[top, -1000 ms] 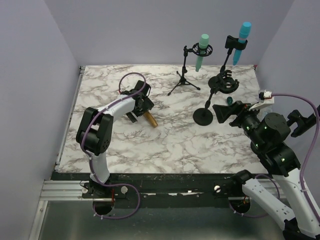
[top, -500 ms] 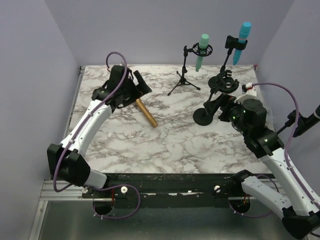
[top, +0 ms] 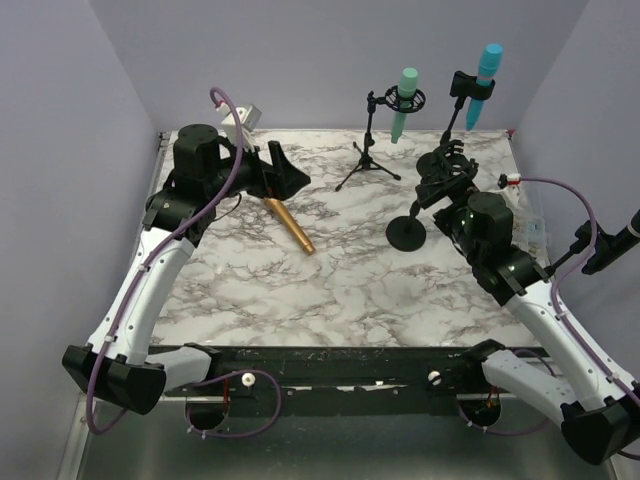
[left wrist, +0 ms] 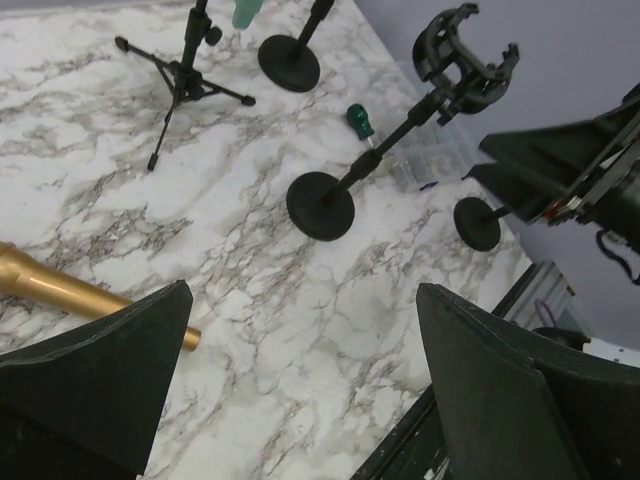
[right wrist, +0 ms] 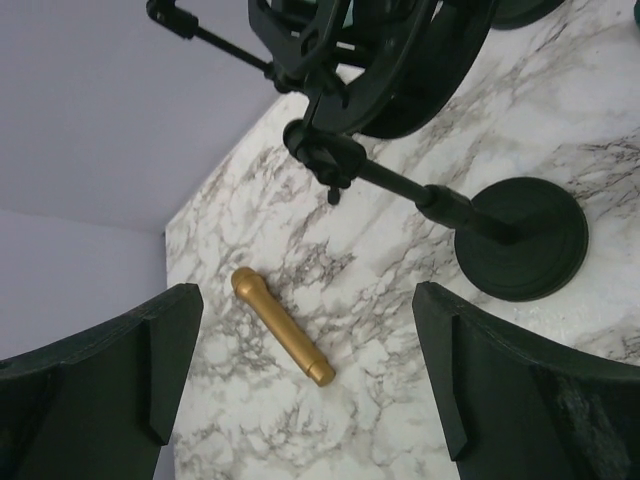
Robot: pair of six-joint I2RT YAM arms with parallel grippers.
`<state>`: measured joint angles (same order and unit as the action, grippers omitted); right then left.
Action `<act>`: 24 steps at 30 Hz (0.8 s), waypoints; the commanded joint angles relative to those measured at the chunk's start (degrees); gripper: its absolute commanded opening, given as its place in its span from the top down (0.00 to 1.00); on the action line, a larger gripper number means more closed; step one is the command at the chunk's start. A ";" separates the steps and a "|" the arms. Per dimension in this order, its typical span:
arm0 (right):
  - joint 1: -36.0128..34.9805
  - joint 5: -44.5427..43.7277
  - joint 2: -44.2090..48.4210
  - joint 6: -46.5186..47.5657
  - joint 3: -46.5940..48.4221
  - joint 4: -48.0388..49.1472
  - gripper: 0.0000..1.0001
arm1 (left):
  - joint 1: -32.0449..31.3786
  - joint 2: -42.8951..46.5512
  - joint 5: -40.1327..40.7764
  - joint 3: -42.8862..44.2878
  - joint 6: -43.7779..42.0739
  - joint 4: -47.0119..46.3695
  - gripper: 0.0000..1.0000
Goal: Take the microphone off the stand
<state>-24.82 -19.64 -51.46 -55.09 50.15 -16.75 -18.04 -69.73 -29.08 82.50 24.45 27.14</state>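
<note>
I'm seeing both hands spread and empty: left hand point(top: 288, 170) beside the gold microphone point(top: 290, 226) lying on the bench point(top: 330, 300), right hand point(top: 438, 192) by the empty round-base stand point(top: 407, 233). The left wrist view is catching a small green object point(left wrist: 360, 120) that my right arm is hiding overhead. Open marble is showing nearside.

The top external camera looks down from behind both arms point(top: 160, 290). Each wrist camera looks out between its own fingers point(left wrist: 90, 390). Both share the gold microphone point(left wrist: 70, 293) and round-based stand point(left wrist: 320, 205) ahead.
</note>
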 commanded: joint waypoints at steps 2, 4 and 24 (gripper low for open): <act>0.39 -9.61 -2.92 -4.68 3.15 2.91 0.07 | 0.11 1.72 -2.22 -6.68 -5.10 -5.15 0.02; 1.36 -9.72 -4.36 -6.47 4.00 2.91 0.07 | 0.09 2.31 -2.35 -7.06 -5.60 -5.72 0.01; 6.71 -8.05 -15.20 -16.45 4.63 9.34 0.31 | 0.11 2.26 -0.57 -8.36 -6.25 -6.14 0.02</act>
<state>-18.63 -26.50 -65.06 -69.93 54.39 -10.52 -18.00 -67.53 -29.43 74.70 19.25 22.22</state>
